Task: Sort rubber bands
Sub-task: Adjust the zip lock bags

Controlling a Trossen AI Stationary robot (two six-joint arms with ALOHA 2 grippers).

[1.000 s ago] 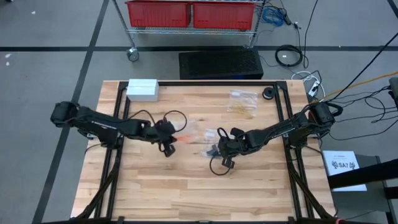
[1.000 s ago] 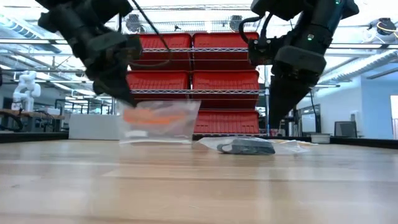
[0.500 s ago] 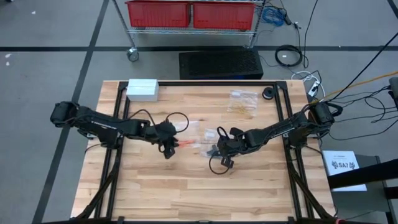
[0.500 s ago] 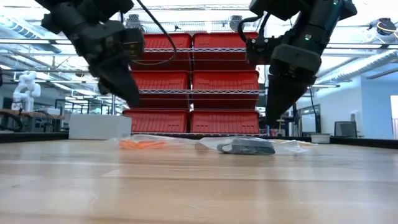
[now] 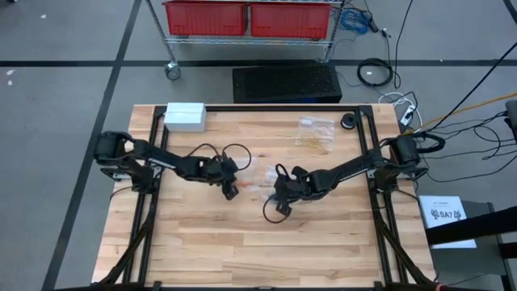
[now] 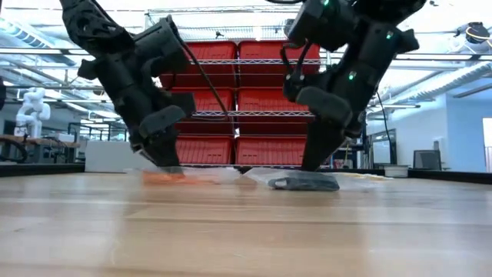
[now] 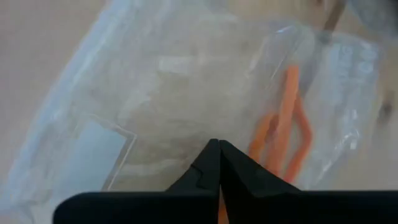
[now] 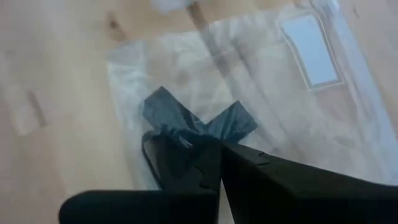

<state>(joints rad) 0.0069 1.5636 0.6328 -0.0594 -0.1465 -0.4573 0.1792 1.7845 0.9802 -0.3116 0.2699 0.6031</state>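
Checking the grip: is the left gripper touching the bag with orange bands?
Touching. The left wrist view shows the left gripper shut on the clear bag.

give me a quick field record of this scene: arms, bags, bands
left gripper: jaws shut, down on the clear bag of orange rubber bands
right gripper: jaws shut, tip at the second clear bag with black rubber bands
third bag: tan bands, far side of table
white box: far left corner
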